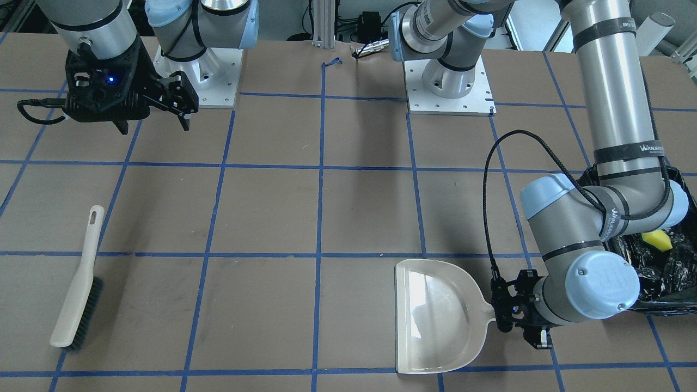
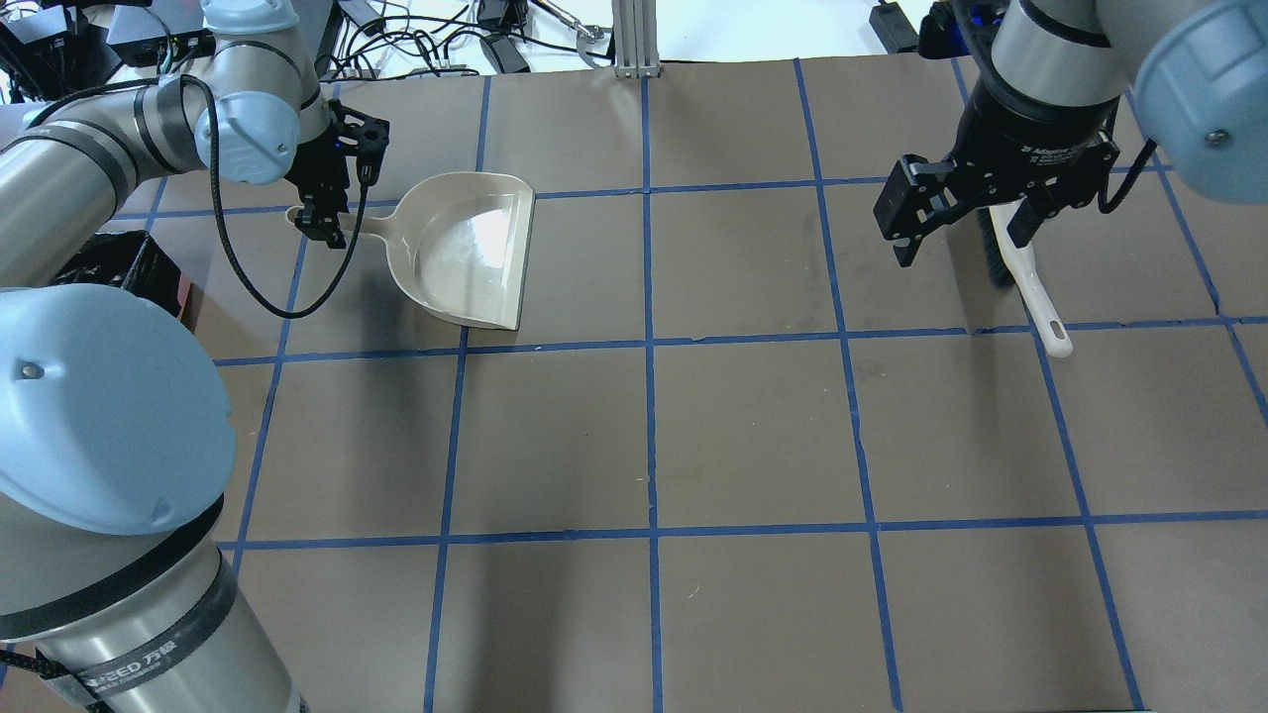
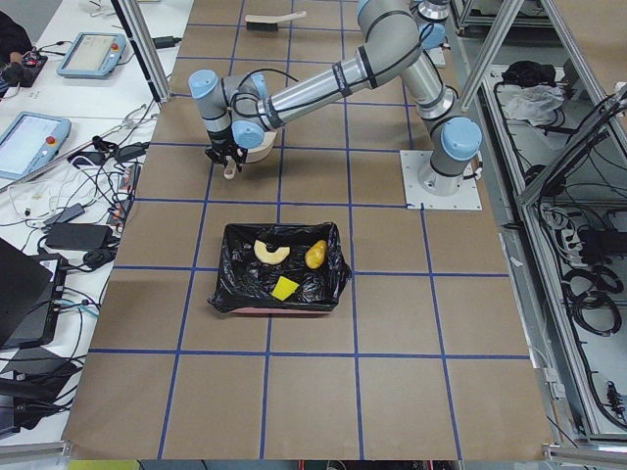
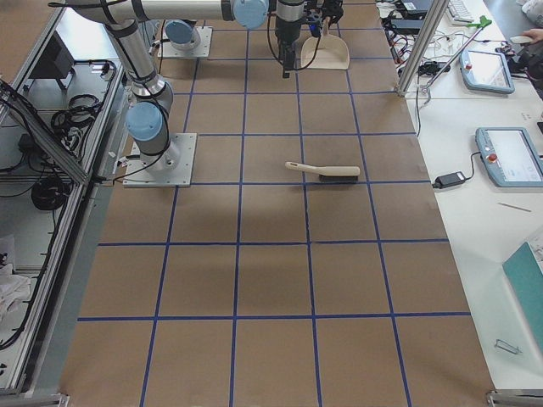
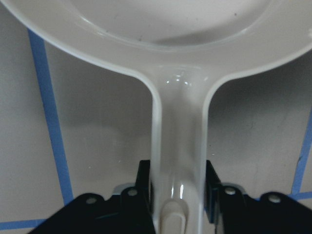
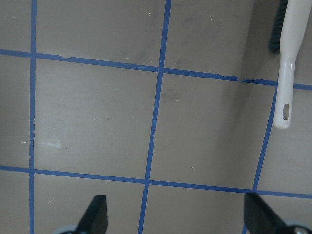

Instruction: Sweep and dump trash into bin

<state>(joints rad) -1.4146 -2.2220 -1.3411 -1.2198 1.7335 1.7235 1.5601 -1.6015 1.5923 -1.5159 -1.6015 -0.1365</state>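
Observation:
The trash lies in the bin [image 3: 235, 294], which is lined with a black bag: a croissant-like piece [image 3: 265, 252], a potato-like lump [image 3: 315, 255] and a green-and-yellow sponge piece [image 3: 285, 287]. The sponge also shows in the front view [image 1: 657, 240], where my left arm partly hides the bin [image 1: 661, 272]. My left gripper [image 2: 322, 213] is shut on the handle of the beige dustpan [image 2: 466, 248], which lies flat on the table; the left wrist view shows the fingers [image 5: 145, 190] against the handle's sides. My right gripper [image 2: 959, 243] is open and empty above the table.
The beige brush [image 2: 1025, 277] with dark bristles lies on the table just under and beyond my right gripper, and it also shows in the right wrist view [image 6: 287, 63]. The brown table [image 2: 753, 426] has a blue tape grid. The bin stands beside my left arm's wrist.

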